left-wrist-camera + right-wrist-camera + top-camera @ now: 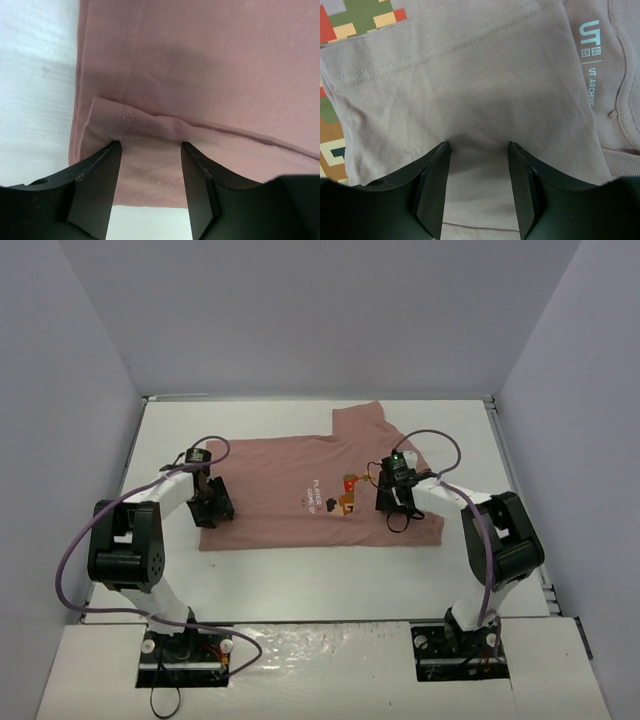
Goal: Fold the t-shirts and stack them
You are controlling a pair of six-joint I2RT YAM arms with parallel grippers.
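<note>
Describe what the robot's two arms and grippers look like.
The left arm and right arm share white links with chunky black joint housings; a purple cable loops along each. The left gripper and right gripper each carry two matte black, wedge-shaped fingers. A small green light glows at the right wrist.

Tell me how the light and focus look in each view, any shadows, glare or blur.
Top external: soft, even light, only faint shadows, some glare on the shiny strip at the front; the text on the t-shirt is barely legible. Left wrist: a soft dark shadow on the t-shirt, the table nearly washed out white. Right wrist: sharp, with the stitching and the UT label readable; the fingers are dark, showing little detail.
</note>
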